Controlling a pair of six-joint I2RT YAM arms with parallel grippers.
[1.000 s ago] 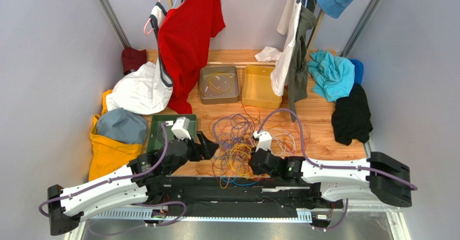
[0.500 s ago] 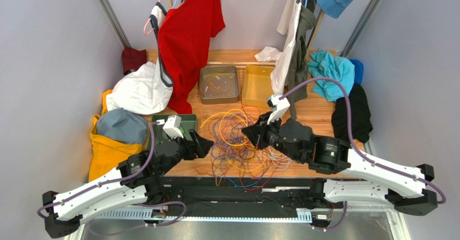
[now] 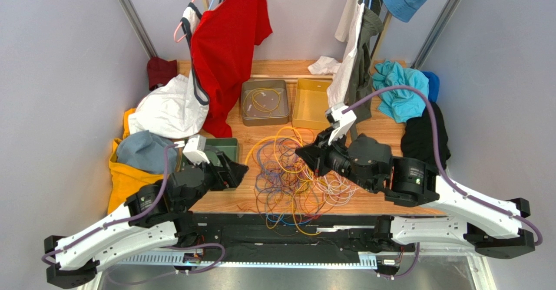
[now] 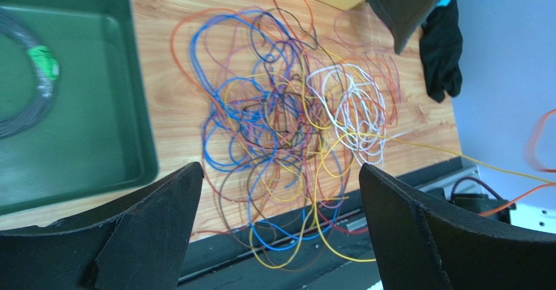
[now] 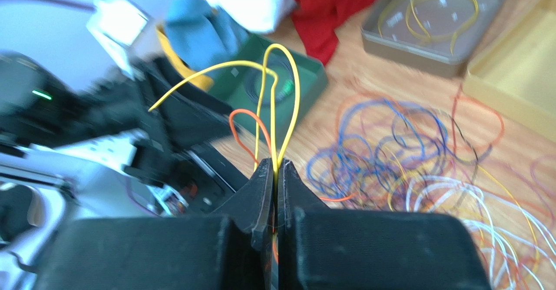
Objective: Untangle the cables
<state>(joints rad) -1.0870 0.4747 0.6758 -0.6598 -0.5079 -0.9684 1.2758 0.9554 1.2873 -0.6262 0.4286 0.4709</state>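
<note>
Cables (image 3: pixel 293 176) lie heaped in one many-coloured tangle on the table (image 3: pixel 391 134), between the two arms. The right end effector (image 5: pixel 275 173) is clamped on a yellow cable (image 5: pixel 290 88), holding it up over the far side of the heap; an orange loop (image 5: pixel 251 117) seems caught with it. The left end effector (image 4: pixel 279 173) hangs wide open and empty beside the heap, near the green tray (image 4: pixel 78 121). The step in hand looks like drawing one yellow strand free. Next, I judge, the left should pin the heap while the right pulls away and sheds the orange loop.

Robot test cell: grey enclosure walls (image 3: pixel 59 75), wooden table (image 3: pixel 287 68), bolted arms (image 3: pixel 111 231).
</note>
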